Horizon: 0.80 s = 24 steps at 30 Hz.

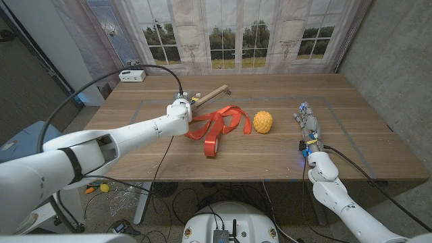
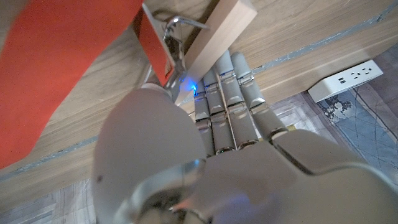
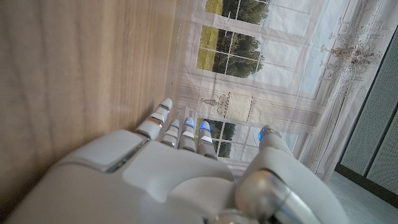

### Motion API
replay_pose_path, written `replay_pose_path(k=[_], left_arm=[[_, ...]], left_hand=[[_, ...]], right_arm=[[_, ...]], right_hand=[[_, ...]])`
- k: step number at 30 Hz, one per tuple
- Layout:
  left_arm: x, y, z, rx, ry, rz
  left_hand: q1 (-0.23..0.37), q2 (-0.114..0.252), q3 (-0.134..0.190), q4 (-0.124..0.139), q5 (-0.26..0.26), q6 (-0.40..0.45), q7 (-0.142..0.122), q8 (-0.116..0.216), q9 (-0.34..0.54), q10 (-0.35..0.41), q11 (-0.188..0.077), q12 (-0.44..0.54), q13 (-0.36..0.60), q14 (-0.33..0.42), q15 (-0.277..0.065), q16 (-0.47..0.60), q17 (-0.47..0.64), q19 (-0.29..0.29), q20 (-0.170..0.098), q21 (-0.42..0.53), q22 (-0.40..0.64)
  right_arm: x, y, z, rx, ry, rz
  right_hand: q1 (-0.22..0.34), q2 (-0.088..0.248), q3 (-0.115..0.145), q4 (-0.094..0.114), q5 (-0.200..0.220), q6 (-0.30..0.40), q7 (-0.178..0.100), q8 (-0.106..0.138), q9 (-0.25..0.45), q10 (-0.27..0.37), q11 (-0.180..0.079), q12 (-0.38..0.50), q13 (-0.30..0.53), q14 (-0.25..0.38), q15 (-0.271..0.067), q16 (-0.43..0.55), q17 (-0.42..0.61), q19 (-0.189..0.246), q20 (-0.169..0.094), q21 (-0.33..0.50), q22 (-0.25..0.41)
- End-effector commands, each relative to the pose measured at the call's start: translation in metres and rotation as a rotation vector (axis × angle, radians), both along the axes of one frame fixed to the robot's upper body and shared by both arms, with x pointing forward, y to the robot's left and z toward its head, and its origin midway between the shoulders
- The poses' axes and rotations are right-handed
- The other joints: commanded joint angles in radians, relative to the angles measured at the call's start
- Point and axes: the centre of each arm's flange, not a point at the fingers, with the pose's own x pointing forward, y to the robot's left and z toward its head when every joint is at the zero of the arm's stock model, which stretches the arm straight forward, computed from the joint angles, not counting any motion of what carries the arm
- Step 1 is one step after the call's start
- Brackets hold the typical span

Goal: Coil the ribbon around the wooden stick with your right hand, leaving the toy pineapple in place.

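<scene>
Nearest the head camera, the right hand (image 1: 309, 125) is seen at the right side of the wooden table (image 1: 364, 145), its fingers straight and apart with nothing between them; in the right wrist view the same hand (image 3: 186, 165) is shown on its edge beside the tabletop, fingers extended and holding nothing. Well apart from it, toward the table's middle, the toy pineapple (image 1: 263, 122) is seen on the wood. Just beside the pineapple, on the side away from the right hand, the red ribbon (image 1: 217, 126) is spread in loose loops on the table, one end trailing toward the near edge.

The wooden stick (image 1: 210, 94) is seen at the ribbon's far left end, angled away toward the back of the table. The left hand (image 1: 180, 111) is closed on the stick's near end. In the left wrist view the fingers (image 2: 231, 93) are laid against the stick (image 2: 217, 37), with the ribbon (image 2: 56, 68) and a metal clip (image 2: 175, 28) at the stick beside them.

A white power strip (image 1: 131, 76) is seen at the far left corner.
</scene>
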Motion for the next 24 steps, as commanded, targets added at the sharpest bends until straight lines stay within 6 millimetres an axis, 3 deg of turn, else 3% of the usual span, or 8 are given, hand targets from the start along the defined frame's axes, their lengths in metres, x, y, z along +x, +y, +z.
replay_pose_path(k=[1,11,17,24], left_arm=[[-0.039,0.031,0.005,-0.029,-0.263,-0.077],[-0.068,0.045,0.004,0.008,-0.379,-0.102],[-0.083,0.054,0.002,0.038,-0.431,-0.124],[-0.098,0.068,0.000,0.058,-0.491,-0.165]], left_hand=[[0.150,0.137,0.001,0.004,0.001,0.094,-0.073,0.030,0.162,0.059,-0.050,0.011,0.281,0.189,-0.260,0.002,0.286,0.033,-0.046,0.011,-0.001],[0.155,0.135,0.003,0.006,0.000,0.089,-0.057,0.033,0.179,0.046,-0.048,0.028,0.311,0.199,-0.257,-0.002,0.311,0.021,-0.062,0.026,-0.003],[0.154,0.134,0.002,0.010,-0.003,0.091,-0.059,0.030,0.178,0.037,-0.060,0.034,0.325,0.198,-0.258,-0.007,0.324,0.006,-0.065,0.031,-0.003],[0.152,0.131,0.000,0.012,-0.004,0.094,-0.070,0.028,0.175,0.034,-0.072,0.043,0.340,0.198,-0.260,-0.013,0.339,-0.015,-0.074,0.038,-0.002]], right_arm=[[-0.007,0.012,0.003,-0.025,-0.007,0.008],[-0.016,0.024,0.007,-0.044,-0.021,0.013],[-0.025,0.034,0.008,-0.066,-0.024,0.005],[-0.044,0.054,0.012,-0.122,-0.021,-0.027]], right_hand=[[-0.003,0.003,0.004,-0.001,-0.001,0.007,0.000,0.006,0.004,0.011,-0.003,0.003,0.005,0.008,0.000,0.007,0.002,0.007,-0.003,0.006,0.003],[-0.002,0.003,0.005,-0.002,-0.001,0.012,-0.001,0.007,0.004,0.016,0.000,0.003,0.006,0.009,0.001,0.006,0.002,0.008,-0.001,0.006,0.003],[-0.001,0.002,0.006,-0.004,-0.001,0.013,-0.001,0.006,0.004,0.016,-0.002,0.002,0.006,0.011,0.000,0.006,0.001,0.008,-0.001,0.006,0.003],[0.033,-0.004,0.017,-0.033,-0.001,0.027,-0.002,0.008,0.004,0.038,-0.005,0.004,0.006,0.067,0.023,0.019,-0.003,0.025,0.018,0.009,0.004]])
